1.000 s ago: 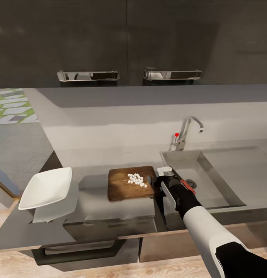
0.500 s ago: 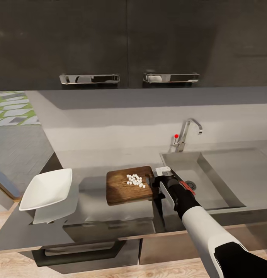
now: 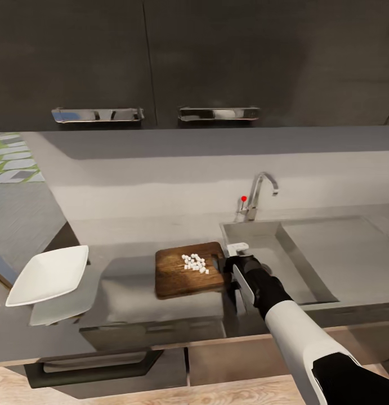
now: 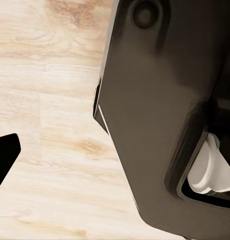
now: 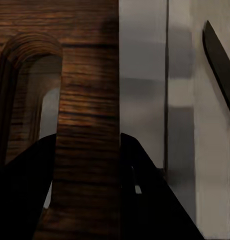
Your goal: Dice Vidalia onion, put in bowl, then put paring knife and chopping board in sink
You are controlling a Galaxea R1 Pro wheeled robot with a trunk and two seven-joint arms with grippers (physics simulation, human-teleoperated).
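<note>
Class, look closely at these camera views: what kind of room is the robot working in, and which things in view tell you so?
Most likely a home kitchen. A steel sink with a chrome tap is set into a grey countertop, dark cabinets hang above, and a chopping board carries diced onion.

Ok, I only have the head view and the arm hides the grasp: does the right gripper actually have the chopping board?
Observer: Yes, by the right wrist view. The right gripper clamps the chopping board at its handle end, with one finger in the slot and the other outside the edge.
Operator: Where's the paring knife?
Observer: A dark pointed blade, likely the paring knife, lies on a grey surface just past that end of the board.
Operator: And the left arm?
Observer: Its wrist camera looks at the wooden floor beside the robot's dark body, so the arm seems to hang low.
</note>
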